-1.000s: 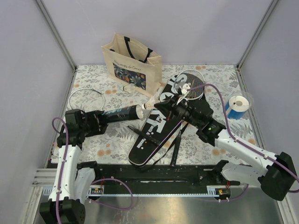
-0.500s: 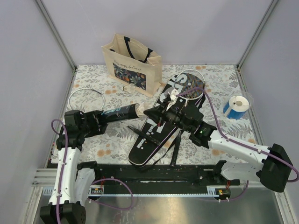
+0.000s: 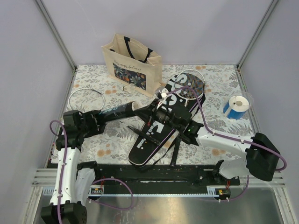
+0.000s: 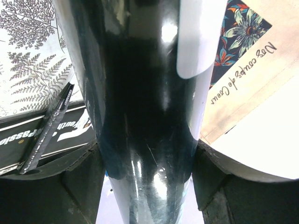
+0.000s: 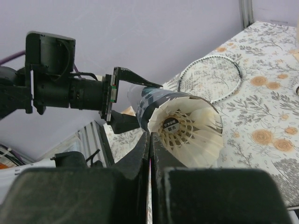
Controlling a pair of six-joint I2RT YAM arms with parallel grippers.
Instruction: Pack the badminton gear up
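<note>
My left gripper [image 3: 99,117] is shut on the long black tube [image 3: 117,111] and holds it off the table, with the mouth pointing right. The tube fills the left wrist view [image 4: 145,93] between the fingers [image 4: 84,177]. A white feather shuttlecock [image 5: 189,130] sits in the tube's mouth with its skirt facing out. My right gripper [image 5: 150,140] is shut, with nothing between its fingers, and its tips rest against the shuttlecock's rim; in the top view this gripper [image 3: 148,111] is just right of the shuttlecock. The black "SPORT" cover [image 3: 152,137] lies below, with one racket head [image 3: 192,84] on its far end.
The second racket's head [image 3: 86,98] lies at the far left and also shows in the right wrist view [image 5: 210,81]. The beige floral tote bag [image 3: 131,65] stands at the back. The blue-and-white roll [image 3: 237,106] stands at the right edge. Black straps [image 3: 176,144] trail off the cover.
My right gripper has moved left across the cover to the tube's mouth and now touches the shuttlecock there. My left gripper has kept hold of the tube, almost still.
</note>
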